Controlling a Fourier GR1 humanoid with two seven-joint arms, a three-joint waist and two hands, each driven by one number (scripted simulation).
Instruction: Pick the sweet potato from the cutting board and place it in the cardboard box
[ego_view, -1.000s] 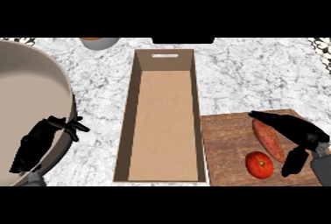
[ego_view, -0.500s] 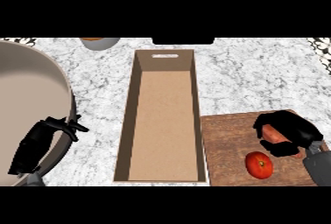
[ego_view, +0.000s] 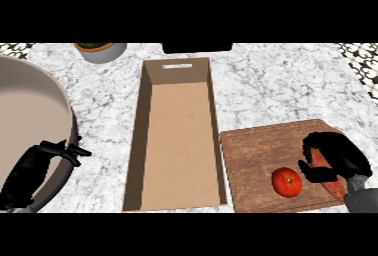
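Right hand (ego_view: 334, 159) at cutting board's (ego_view: 258, 145) right edge, fingers curled round sweet potato (ego_view: 334, 186); orange end pokes out below palm toward board's near right corner. Tomato (ego_view: 286, 182) just left of hand, on board's near part. Left hand (ego_view: 33, 167) at worktop's (ego_view: 280, 85) near left, fingers relaxed, holding nothing, over large round bowl's (ego_view: 29, 115) rim. Cardboard box (ego_view: 177, 130) between them, long, open-topped. Plant pot (ego_view: 100, 51) at far edge.

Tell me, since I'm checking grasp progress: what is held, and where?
The right hand curls round the orange-brown sweet potato's upper part on the wooden cutting board.
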